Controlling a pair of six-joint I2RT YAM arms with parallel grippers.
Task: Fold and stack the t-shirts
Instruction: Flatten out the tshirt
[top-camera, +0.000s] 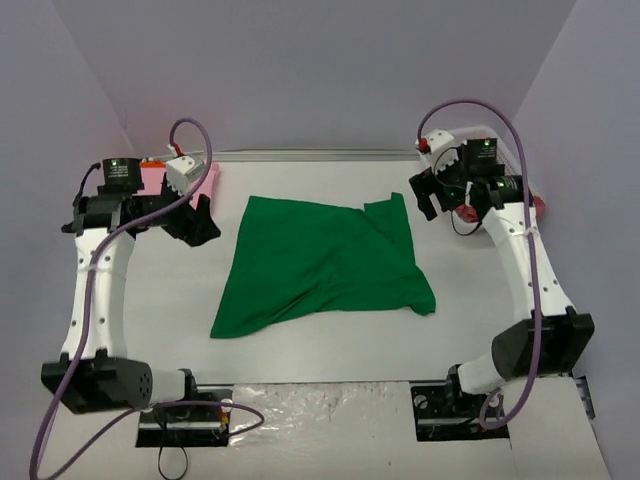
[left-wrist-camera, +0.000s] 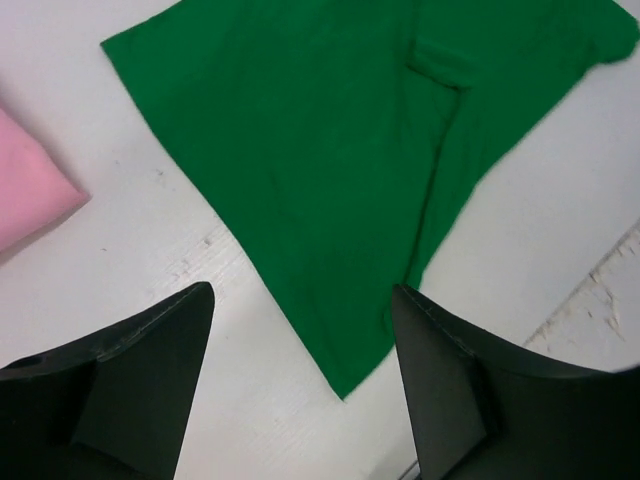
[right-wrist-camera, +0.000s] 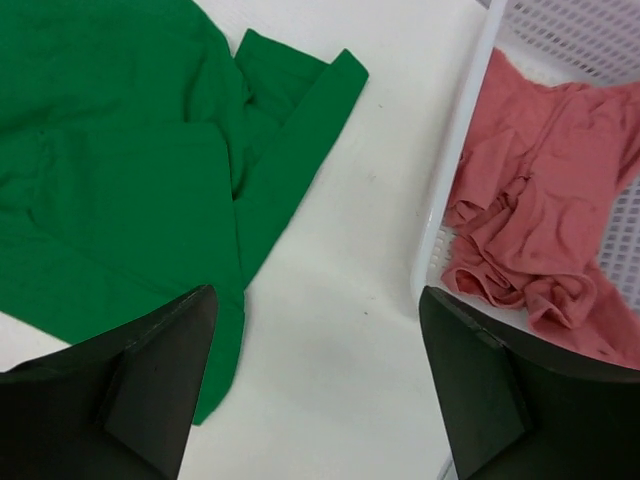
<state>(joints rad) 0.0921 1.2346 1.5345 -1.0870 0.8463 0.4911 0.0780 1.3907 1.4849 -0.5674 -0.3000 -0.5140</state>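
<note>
Pink shirt (left-wrist-camera: 25, 190) lies far left; left gripper (left-wrist-camera: 300, 295) wide, empty, beside the green shirt (top-camera: 320, 265), which lies rumpled between both grippers; right gripper (right-wrist-camera: 315, 295) wide, empty; red shirt (right-wrist-camera: 540, 200) heaped in basket (right-wrist-camera: 455, 200). Pinching only one rumpled layer would likely skew the fold.

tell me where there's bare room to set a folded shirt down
Bare table runs between the green t-shirt and the near edge, and again beyond its far hem. A narrower strip separates it from the white basket. Crowded: far left by the pink t-shirt, far right around the basket.
</note>
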